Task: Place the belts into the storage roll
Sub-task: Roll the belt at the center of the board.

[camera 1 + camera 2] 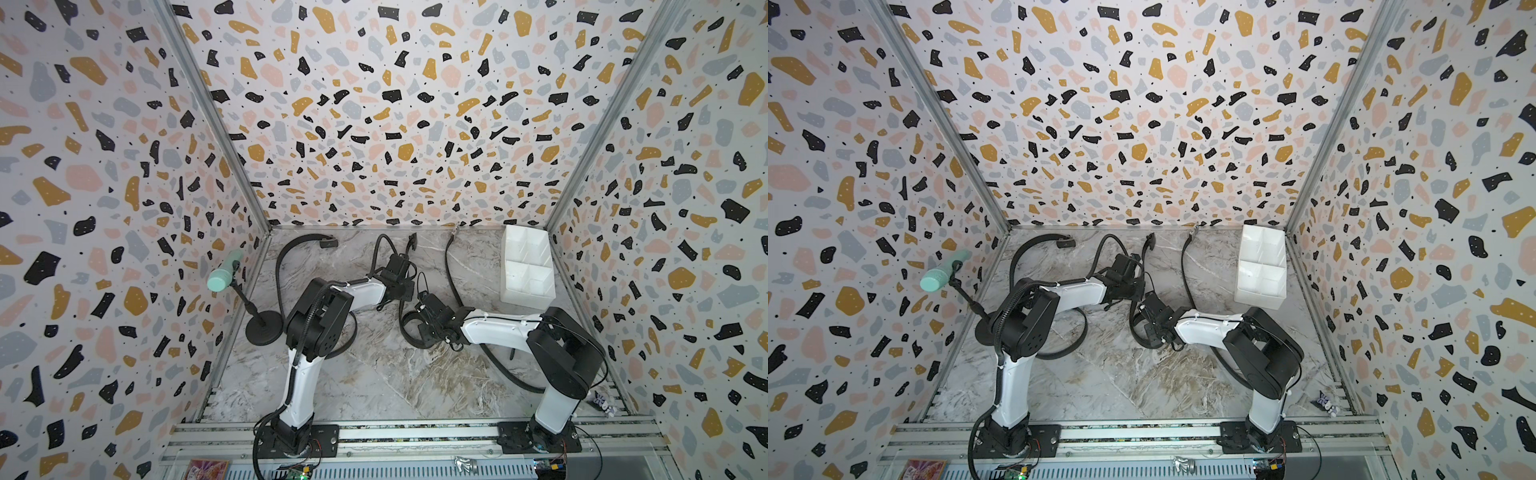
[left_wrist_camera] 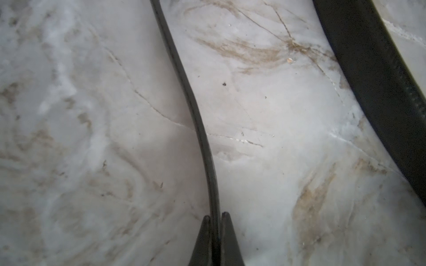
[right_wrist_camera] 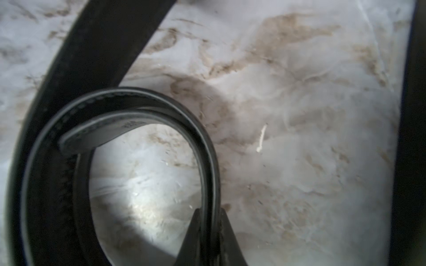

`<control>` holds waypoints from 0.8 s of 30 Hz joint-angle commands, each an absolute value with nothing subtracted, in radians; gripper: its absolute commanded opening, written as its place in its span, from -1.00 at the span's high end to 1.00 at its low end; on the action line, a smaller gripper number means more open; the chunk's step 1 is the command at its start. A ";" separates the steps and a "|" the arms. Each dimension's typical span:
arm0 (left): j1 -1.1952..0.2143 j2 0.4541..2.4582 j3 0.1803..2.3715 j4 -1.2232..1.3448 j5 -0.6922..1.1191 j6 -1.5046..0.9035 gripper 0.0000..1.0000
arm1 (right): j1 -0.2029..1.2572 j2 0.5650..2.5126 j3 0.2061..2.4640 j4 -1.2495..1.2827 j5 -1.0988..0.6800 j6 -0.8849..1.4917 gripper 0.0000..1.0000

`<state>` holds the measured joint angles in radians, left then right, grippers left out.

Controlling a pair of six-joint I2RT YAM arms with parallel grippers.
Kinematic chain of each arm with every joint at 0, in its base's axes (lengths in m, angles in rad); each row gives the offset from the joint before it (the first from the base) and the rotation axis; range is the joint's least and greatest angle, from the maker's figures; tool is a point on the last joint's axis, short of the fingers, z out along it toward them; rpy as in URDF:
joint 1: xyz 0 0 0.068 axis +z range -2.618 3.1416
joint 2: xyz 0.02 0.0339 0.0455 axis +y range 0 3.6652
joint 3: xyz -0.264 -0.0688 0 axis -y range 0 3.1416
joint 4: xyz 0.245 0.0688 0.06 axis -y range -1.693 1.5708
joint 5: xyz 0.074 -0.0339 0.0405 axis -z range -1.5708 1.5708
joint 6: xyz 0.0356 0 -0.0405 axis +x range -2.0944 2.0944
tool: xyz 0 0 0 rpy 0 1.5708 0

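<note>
The middle black belt runs from its buckle near the back wall towards the front and ends in a curl. My left gripper is shut on this belt, which stands on edge between the jaws. My right gripper is shut on the curled part. In both top views the two grippers are close together mid-table. A second belt arcs at the left, partly hidden by the left arm. A thin belt with a silver buckle lies right of centre. The white storage roll stands at the back right.
A mint-green cylinder on a black round-based stand stands by the left wall. Patterned walls close in three sides. A small crumpled object lies at the front right corner. Another black strap crosses the left wrist view.
</note>
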<state>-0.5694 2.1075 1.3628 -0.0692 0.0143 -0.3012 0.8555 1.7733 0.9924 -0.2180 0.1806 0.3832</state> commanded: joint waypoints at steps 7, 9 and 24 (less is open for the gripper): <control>-0.571 2.045 1.195 -0.076 0.064 -0.253 0.93 | 0.890 1.841 0.981 -0.311 0.052 0.319 0.93; -0.571 2.023 1.169 -0.055 0.074 -0.264 0.86 | 0.886 1.834 0.975 -0.313 0.053 0.328 0.93; -0.571 1.865 1.124 -0.043 0.063 -0.301 0.13 | 0.872 1.820 0.962 -0.309 0.059 0.345 0.93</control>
